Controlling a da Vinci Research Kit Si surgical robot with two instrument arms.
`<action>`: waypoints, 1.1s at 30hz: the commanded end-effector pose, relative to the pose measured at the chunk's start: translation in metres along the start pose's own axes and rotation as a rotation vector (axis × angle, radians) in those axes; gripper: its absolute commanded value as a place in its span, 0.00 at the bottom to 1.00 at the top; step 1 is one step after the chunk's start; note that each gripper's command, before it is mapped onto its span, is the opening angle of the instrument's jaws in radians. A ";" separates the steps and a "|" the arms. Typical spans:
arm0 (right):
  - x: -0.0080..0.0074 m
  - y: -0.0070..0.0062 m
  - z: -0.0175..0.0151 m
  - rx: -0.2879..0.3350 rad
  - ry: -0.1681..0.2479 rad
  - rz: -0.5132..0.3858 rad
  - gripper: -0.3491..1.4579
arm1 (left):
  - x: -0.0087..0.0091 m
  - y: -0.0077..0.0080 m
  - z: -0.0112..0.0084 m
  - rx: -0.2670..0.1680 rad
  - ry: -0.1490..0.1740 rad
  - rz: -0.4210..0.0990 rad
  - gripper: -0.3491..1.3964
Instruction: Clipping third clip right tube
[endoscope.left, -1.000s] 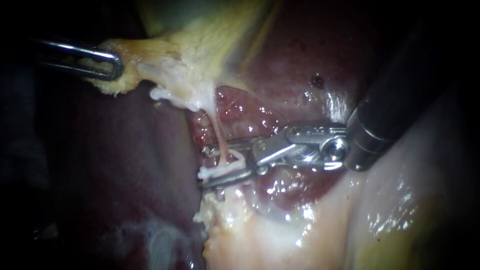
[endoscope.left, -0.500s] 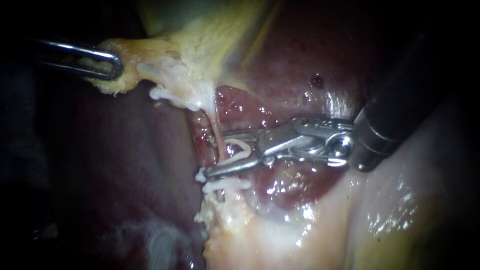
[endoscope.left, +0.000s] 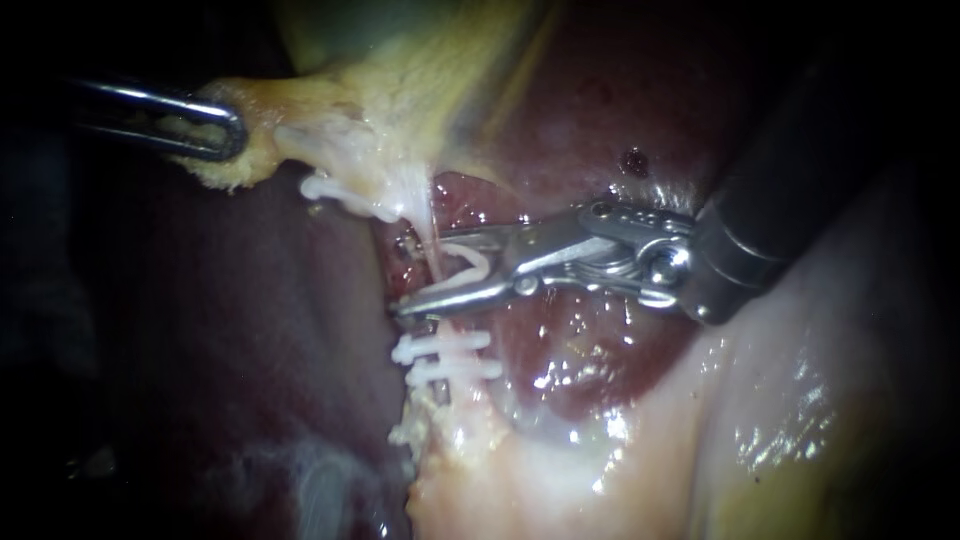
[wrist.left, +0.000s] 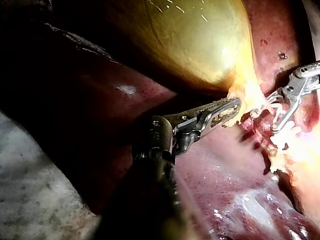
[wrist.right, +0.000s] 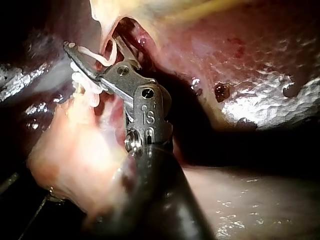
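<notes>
Only a small engraved mark (wrist.right: 148, 119) shows, on the right instrument (wrist.right: 95, 50).

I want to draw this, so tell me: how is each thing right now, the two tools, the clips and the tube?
left instrument: jaws shut on the gallbladder edge.
right instrument: jaws open, with the open clip held between them.
open clip: not squeezed yet, its arms either side of the tube.
tube: stretched tight, uncut.
upper closed clip: squeezed shut on the tube.
lower closed clip: squeezed shut too, just below.
</notes>
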 end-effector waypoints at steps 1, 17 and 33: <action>0.0002 0.0000 0.0001 0.004 0.001 0.002 0.47 | 0.0000 0.0000 0.0000 0.000 0.000 0.000 0.00; 0.0021 -0.0012 0.0012 0.074 0.064 0.042 0.47 | 0.0000 -0.0002 -0.0001 -0.001 0.000 0.000 0.00; 0.0043 -0.0023 0.0004 0.125 0.116 0.078 0.46 | 0.0000 -0.0003 -0.0001 -0.001 0.000 0.000 0.00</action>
